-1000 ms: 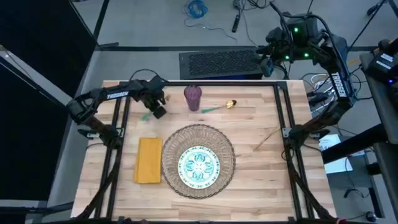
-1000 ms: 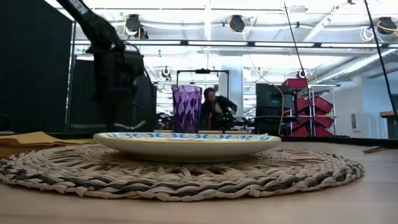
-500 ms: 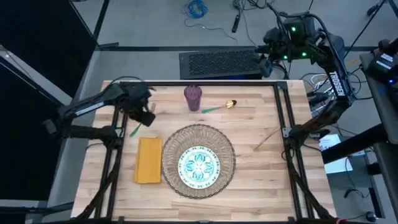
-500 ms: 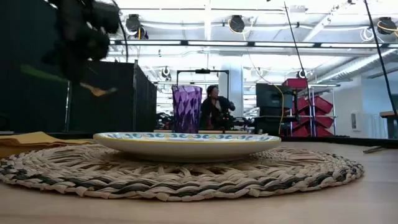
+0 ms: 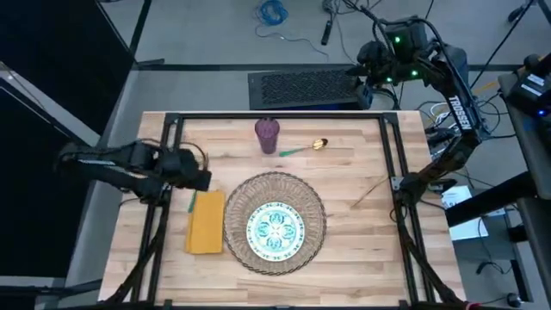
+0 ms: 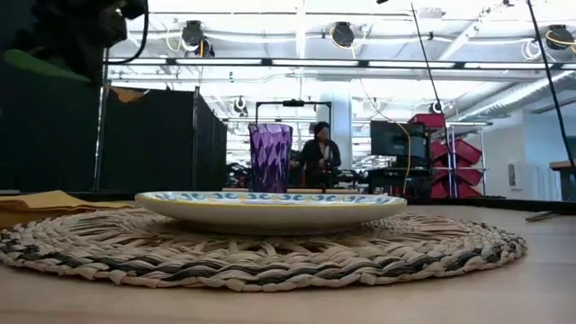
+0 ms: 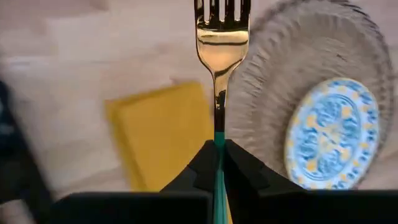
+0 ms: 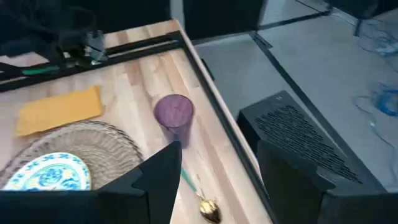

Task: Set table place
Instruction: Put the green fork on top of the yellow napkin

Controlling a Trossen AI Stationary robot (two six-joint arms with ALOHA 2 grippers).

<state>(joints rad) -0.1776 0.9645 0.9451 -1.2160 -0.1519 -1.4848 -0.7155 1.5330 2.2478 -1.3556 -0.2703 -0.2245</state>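
Gold fork [image 7: 221, 46] sits pinched by its teal handle in the left gripper [image 5: 195, 179], hovering by the napkin [image 5: 206, 221] at 9 o'clock of the plate [image 5: 275, 227]. Next it probably needs lowering onto the napkin. Right gripper [image 5: 368, 76] waits off-table, fingers spread.

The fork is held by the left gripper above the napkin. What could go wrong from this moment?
1. The left gripper pinches the fork only by its thin teal handle, so it may swing or slip during lowering.
2. The napkin lies close beside the placemat; a drifting fork could land across both.
3. Pressing down on the soft napkin may wrinkle or shift it.
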